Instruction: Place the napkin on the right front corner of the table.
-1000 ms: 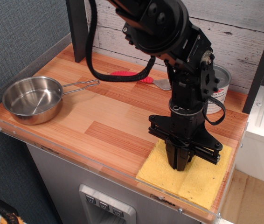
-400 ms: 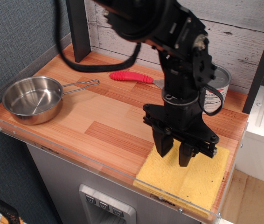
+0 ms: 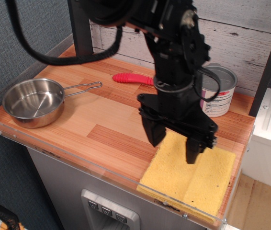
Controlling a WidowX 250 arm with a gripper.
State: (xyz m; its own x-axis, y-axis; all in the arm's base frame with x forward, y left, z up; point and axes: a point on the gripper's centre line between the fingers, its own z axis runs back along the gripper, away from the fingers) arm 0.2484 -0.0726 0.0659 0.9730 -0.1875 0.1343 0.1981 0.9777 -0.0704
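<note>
The yellow napkin [image 3: 193,177] lies flat on the right front corner of the wood-plank table [image 3: 107,124], its front edge against the clear acrylic rim. A crease runs down its middle and a few dark specks show. My black gripper [image 3: 174,143] hangs above the napkin's back left part with its jaws wide open and empty. One finger [image 3: 154,133] is over the wood just left of the cloth, the other [image 3: 193,149] is over the cloth. The gripper is lifted clear of the napkin.
A steel pan [image 3: 32,101] with a wire handle sits at the left front. A red-handled utensil [image 3: 131,78] lies at the back. A tin can [image 3: 218,91] stands at the back right, behind the arm. A dark post [image 3: 80,28] rises at the back left.
The gripper was shut on the napkin's middle; it has opened, let go of the napkin, and risen up and slightly left. The napkin stays flat on the corner.
</note>
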